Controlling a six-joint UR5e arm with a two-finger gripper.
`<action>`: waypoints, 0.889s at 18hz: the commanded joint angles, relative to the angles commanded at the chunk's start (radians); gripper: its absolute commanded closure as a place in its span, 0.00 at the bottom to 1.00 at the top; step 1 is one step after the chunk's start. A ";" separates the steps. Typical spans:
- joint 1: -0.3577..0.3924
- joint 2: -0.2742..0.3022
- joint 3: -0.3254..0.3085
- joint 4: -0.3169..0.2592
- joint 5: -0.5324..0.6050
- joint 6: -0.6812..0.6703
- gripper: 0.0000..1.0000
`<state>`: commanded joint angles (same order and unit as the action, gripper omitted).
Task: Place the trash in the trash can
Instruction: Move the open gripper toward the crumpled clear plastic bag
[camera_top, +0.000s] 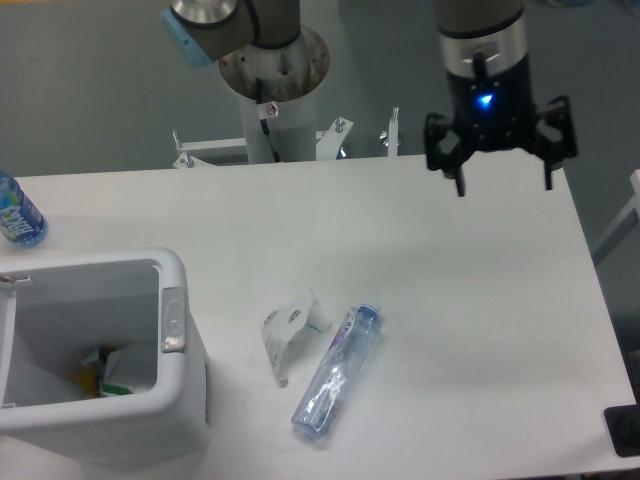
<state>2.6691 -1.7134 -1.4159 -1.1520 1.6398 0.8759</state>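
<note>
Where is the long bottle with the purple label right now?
The long bottle lies on its side on the table, front centre, right beside the crumpled wrapper and right of the trash can.

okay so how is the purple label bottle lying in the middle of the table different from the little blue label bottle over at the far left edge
The purple-label bottle lies on its side, near the crumpled wrapper; the blue-label bottle sits apart by the table's left edge, partly cut off by the frame. The purple-label bottle looks long, slim and fully visible; the blue-label one shows only a short part. Their label colours differ: purple against blue. Both are clear plastic, both rest on the white table, outside the trash can, untouched by the claw.
</note>
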 joint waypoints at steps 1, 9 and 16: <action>0.002 -0.005 0.000 0.006 0.002 0.006 0.00; 0.023 -0.028 -0.018 0.002 -0.030 0.026 0.00; 0.006 -0.049 -0.113 0.116 -0.089 -0.086 0.00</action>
<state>2.6753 -1.7625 -1.5292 -1.0357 1.5509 0.7902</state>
